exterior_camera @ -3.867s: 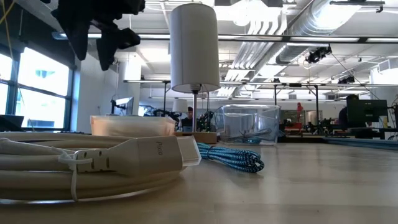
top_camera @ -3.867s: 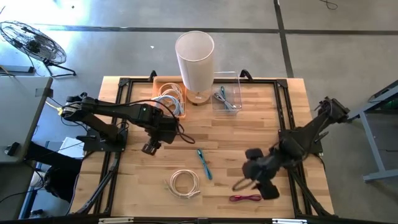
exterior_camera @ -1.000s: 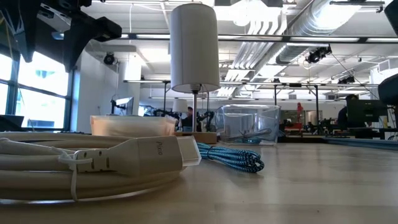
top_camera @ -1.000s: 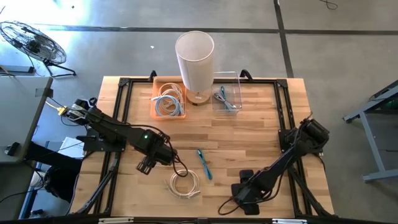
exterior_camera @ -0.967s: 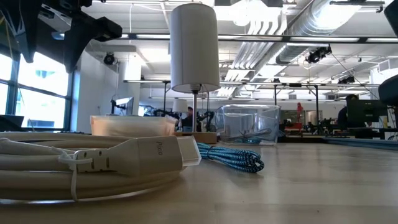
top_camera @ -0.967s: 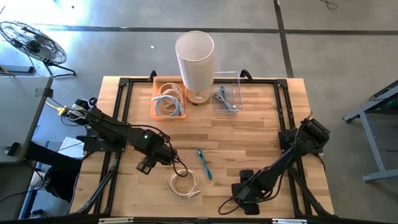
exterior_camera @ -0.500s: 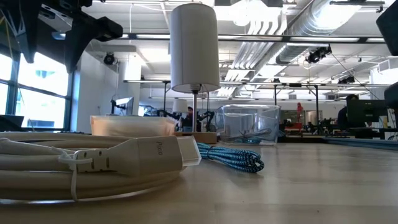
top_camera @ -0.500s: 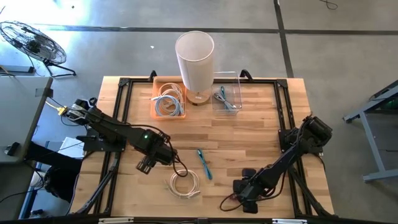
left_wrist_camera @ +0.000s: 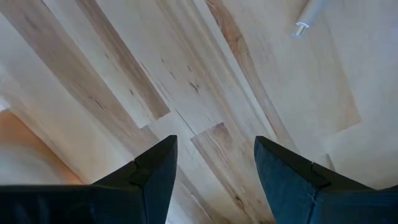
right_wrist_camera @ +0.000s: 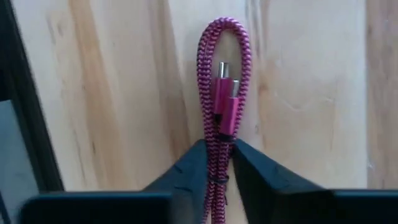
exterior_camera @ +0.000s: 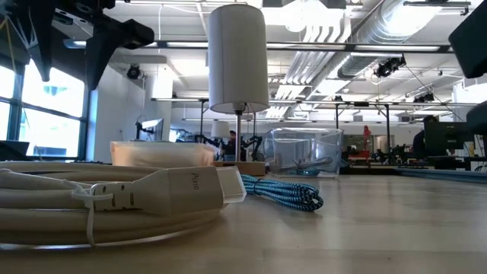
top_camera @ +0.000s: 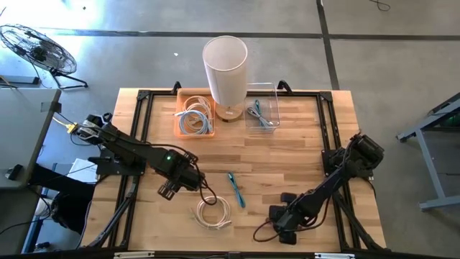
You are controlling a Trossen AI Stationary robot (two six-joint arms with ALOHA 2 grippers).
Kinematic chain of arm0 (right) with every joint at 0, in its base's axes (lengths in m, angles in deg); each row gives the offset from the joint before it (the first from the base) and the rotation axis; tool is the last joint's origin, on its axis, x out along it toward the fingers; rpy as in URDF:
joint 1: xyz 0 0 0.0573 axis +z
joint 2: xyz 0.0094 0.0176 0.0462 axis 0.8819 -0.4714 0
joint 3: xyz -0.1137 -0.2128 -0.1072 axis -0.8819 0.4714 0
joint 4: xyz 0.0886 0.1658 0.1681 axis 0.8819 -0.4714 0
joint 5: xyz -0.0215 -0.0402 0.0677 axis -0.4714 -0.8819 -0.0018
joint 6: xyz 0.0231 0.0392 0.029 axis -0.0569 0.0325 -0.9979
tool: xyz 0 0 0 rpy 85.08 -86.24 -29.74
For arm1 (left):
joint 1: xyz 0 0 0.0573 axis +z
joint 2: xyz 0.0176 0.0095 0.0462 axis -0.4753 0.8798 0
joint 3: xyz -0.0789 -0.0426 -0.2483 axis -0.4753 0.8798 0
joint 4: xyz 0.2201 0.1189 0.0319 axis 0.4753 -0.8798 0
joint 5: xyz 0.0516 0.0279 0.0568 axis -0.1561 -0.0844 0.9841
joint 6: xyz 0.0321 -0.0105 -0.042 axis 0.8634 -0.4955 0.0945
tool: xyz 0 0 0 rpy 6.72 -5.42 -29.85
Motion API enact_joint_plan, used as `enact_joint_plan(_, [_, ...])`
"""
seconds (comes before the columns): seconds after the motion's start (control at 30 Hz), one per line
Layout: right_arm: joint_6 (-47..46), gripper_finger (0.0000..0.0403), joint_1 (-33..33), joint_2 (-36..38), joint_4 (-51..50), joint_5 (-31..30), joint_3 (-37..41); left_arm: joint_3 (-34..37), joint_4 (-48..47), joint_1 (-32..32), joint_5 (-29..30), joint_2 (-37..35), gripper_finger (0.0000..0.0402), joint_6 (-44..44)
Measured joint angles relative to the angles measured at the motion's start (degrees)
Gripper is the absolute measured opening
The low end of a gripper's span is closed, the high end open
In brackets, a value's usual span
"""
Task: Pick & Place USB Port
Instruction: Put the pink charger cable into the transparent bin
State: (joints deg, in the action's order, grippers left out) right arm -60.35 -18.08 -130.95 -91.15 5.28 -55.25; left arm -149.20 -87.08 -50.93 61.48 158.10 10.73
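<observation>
A pink braided USB cable [right_wrist_camera: 224,68], folded into a narrow loop with its two plugs [right_wrist_camera: 225,102] inside, lies on the wood near the table's near right edge. My right gripper [top_camera: 284,226] is low over it and closing on it, hiding most of it in the high view. My left gripper [top_camera: 169,191] hovers open over bare wood, left of a coiled white cable [top_camera: 213,212] that lies flat. In the left wrist view the gap between its fingers [left_wrist_camera: 214,168] holds nothing. A blue braided cable [top_camera: 236,188] lies mid-table. My right gripper is closing on the folded cable's side-by-side strands [right_wrist_camera: 216,155] with its two fingers, below the plugs and away from the loop end [right_wrist_camera: 225,25]. The fingers come from above, pointing down. The cable's loop end stretches out past the fingertips over the wood.
At the far edge stand an orange bin [top_camera: 180,128] with white cables, a white lamp [top_camera: 225,68], and a clear bin [top_camera: 274,101] with a blue cable. In the low view the white cable [exterior_camera: 114,202] and the blue cable [exterior_camera: 285,192] fill the foreground.
My right arm has shifted slightly, its elbow moving toward the table's right edge, while its gripper has come down at the near right over the pink cable.
</observation>
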Motion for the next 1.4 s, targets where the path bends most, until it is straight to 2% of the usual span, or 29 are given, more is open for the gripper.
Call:
enact_joint_plan(0.03, [0.0,0.0036,-0.3,0.0,-0.3,-0.1,0.0,0.0,0.0,0.0,0.0,0.0,0.0209,0.0])
enact_joint_plan(0.1, [-0.2,0.0014,-0.9,0.0,-0.6,0.5,0.0,0.0,0.0,0.0,-0.1,0.0,0.0209,0.0])
enact_joint_plan(0.3, [-3.7,0.0008,-2.7,0.2,-2.6,-0.4,0.0,0.0,-0.1,0.0,-0.1,0.0,0.0209,-1.5])
enact_joint_plan(0.43, [-6.7,0.0006,-4.8,2.4,-3.1,-1.4,0.3,0.0,-1.9,0.0,0.1,0.0,0.0209,-5.6])
enact_joint_plan(0.57, [-8.2,0.0004,-8.0,7.4,-8.0,-10.7,0.8,0.0,-5.7,0.0,0.4,0.0,0.0209,-10.2])
enact_joint_plan(0.73, [-10.1,0.0003,-13.3,18.2,-9.6,-20.0,0.6,0.0,-9.2,-0.1,0.4,0.0,0.0209,-10.6])
enact_joint_plan(0.9, [-4.4,0.0003,-20.6,29.9,-6.0,-32.5,0.3,0.0,-10.3,-0.1,0.4,0.0,0.0209,-9.2])
enact_joint_plan(1.0, [1.3,0.0003,-25.9,35.0,-3.5,-35.7,0.3,0.0,-10.4,-0.1,0.5,0.0,0.0209,-7.8])
enact_joint_plan(1.17, [6.6,0.0003,-37.9,38.9,-2.8,-34.8,0.3,0.0,-10.8,-0.1,0.8,0.0,0.0209,-7.1])
enact_joint_plan(1.4, [13.7,0.0003,-53.3,36.9,-2.7,-24.0,0.3,0.0,-10.8,0.0,1.5,0.0,0.0209,-6.0])
